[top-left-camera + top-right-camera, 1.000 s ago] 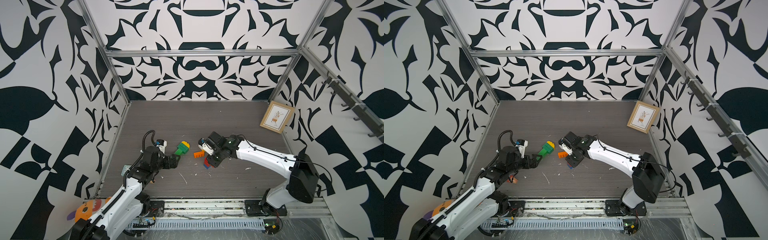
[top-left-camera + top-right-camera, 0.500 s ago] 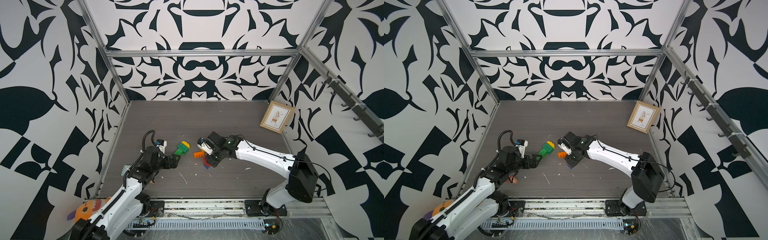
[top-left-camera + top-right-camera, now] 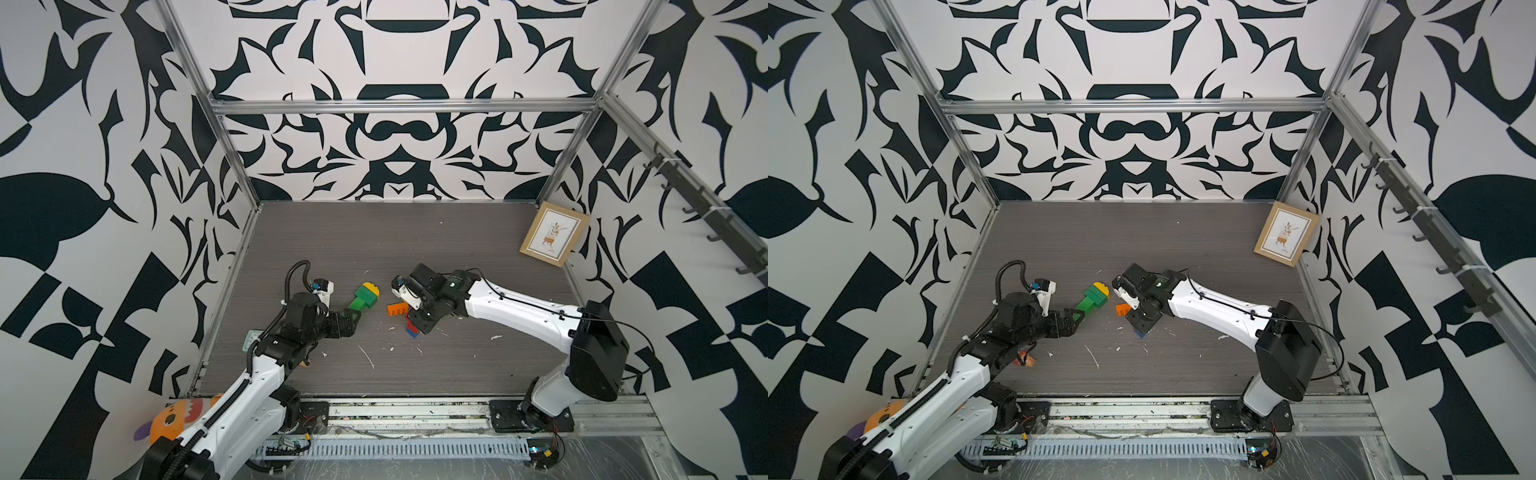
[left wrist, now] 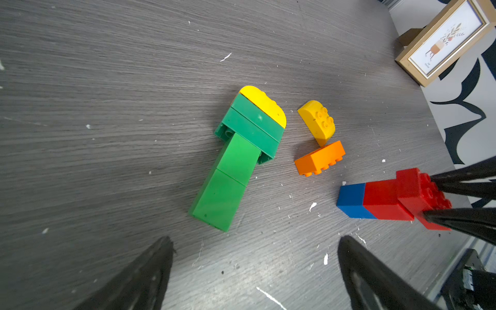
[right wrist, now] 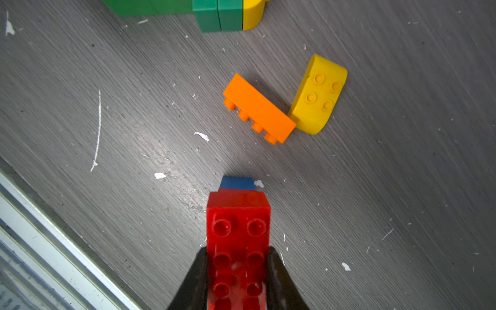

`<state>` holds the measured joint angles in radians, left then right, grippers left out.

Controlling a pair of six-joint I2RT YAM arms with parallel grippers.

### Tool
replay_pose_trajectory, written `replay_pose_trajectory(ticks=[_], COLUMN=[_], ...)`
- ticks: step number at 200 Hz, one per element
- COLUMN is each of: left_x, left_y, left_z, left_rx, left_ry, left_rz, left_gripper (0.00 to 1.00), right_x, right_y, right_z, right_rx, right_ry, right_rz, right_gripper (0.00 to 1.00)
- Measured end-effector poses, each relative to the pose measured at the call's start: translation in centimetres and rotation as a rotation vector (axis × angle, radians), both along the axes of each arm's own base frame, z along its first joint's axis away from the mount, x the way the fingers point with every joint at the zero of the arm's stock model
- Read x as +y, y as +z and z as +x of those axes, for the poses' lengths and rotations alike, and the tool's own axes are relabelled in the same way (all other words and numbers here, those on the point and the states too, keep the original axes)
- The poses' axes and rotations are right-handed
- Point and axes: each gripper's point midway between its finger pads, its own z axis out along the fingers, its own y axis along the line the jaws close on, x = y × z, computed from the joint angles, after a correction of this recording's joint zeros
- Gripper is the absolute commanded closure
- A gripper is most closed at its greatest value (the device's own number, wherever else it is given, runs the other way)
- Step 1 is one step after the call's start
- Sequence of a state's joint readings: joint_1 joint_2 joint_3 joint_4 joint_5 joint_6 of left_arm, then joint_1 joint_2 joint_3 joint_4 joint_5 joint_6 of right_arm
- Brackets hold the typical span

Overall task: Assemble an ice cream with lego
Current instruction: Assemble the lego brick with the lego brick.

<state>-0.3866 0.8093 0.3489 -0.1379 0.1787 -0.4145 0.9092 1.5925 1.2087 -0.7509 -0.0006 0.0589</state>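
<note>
Grey wood-grain table (image 3: 415, 232), walled in by black-and-white patterned panels.

White-and-black left arm (image 3: 249, 382), reaching in from the near left corner. Left gripper (image 4: 255, 239) spread wide, nothing between its black fingers (image 4: 150, 268), low over the table just short of the lego's green end.

White-and-black right arm (image 3: 519, 311), reaching in from the near right. Right gripper (image 5: 237, 252) pinched against both long sides of a red-and-blue brick stack (image 5: 239, 212). Red studs facing the wrist camera, blue end pointing down at the table; contact with the table not clear.

Propped against the right wall near the far corner: wood-framed picture (image 3: 553, 234) of a potted plant.

Mid-table, between the two grippers: chunky plastic green-and-yellow brick assembly (image 4: 241, 150), lying flat. Light green stem, two wider dark green bricks across it, yellow rounded cap at the far end.

Just right of that, near the right gripper: flat orange brick (image 4: 319, 158), tipped on its side with studs pointing sideways.

Touching one end of the orange brick: yellow rounded brick (image 5: 318, 96), four studs showing.

Scattered over the table: small white flecks (image 5: 201, 135).
</note>
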Motion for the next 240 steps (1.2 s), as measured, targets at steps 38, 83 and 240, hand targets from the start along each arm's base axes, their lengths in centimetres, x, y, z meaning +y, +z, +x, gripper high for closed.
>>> replay_pose_trajectory(ticks=[38,83,240], left_x=[0.0,0.0,0.0], left_y=[0.0,0.0,0.0], left_z=[0.0,0.0,0.0], left_rx=[0.0,0.001,-0.001], left_ry=[0.0,0.0,0.001], left_rz=[0.0,0.0,0.0], left_gripper=[0.01,0.01,0.01], right_x=[0.2,0.6,0.5], right_y=[0.0,0.1,1.8], right_z=[-0.3,-0.4,0.4], right_rx=[-0.004,-0.013,-0.044], right_ry=[0.01,0.027,0.005], right_rz=[-0.003,-0.02,0.052], right_gripper=[0.64,0.46,0.38])
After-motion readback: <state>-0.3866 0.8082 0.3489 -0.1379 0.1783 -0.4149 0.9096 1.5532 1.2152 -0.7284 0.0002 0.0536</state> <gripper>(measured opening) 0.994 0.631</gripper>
